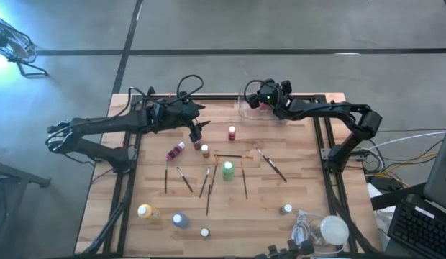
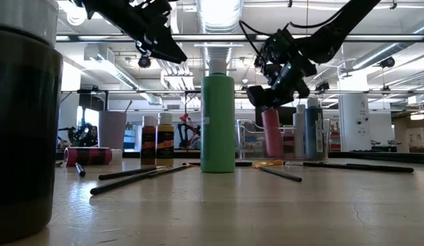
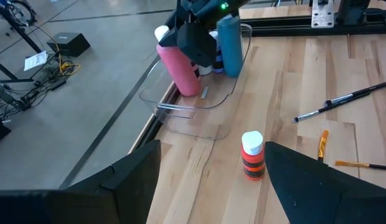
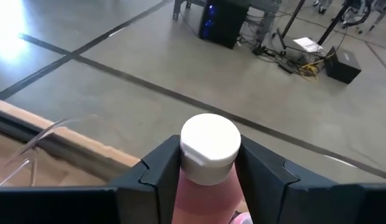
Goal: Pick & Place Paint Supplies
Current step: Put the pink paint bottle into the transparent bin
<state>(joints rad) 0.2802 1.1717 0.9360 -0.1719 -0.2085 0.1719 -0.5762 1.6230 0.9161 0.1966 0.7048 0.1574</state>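
Right now the right gripper (image 4: 208, 168) stands over the clear plastic tray (image 3: 180, 112) at the far edge of the table, and the pink bottle (image 3: 178, 68) sits between its two dark fingers (image 4: 160, 168), which press against the neck just under the round white cap; the bottle is tilted, and its base is inside the tray. At least three more bottles already stand in the tray beside it, among them a blue one (image 3: 229, 43) and a smaller one I cannot identify. The left gripper (image 1: 196, 132) hangs above the far part of the wooden table (image 1: 266, 201) with its jaws wide apart and nothing in them; a small red and orange bottle (image 3: 252, 155) with a white cap stands just in front of it. On the table I count about eight other bottles, among them a tall green one (image 1: 228, 170), a yellow one (image 1: 144, 211) and a purple one (image 1: 175, 152) lying on its side. About seven thin dark brushes (image 1: 270, 164) lie scattered across the middle of the boards. The bottles look smooth and cylindrical, the table top is made of pale wooden strips, and the tray has rounded corners.
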